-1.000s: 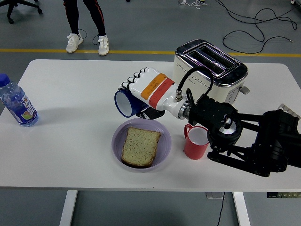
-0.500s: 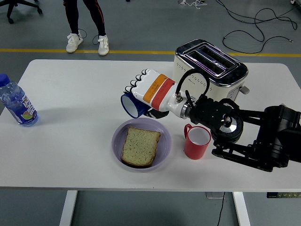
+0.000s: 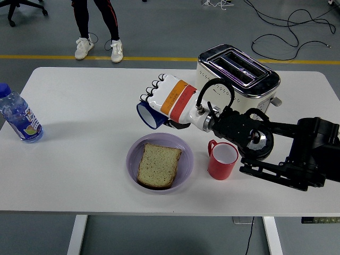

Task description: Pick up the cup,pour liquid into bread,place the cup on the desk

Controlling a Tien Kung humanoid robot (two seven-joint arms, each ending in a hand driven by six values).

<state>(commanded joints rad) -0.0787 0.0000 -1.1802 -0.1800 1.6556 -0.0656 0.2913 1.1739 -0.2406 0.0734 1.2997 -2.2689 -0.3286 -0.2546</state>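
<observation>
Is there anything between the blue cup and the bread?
Nothing visible. The right hand holds the blue cup tipped just above the purple plate, with open air down to the bread slice.

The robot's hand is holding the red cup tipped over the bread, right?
Not quite. In the head view the right hand holds the blue cup, tipped above the bread. The red cup stands upright on the table beside the plate, untouched.
</observation>
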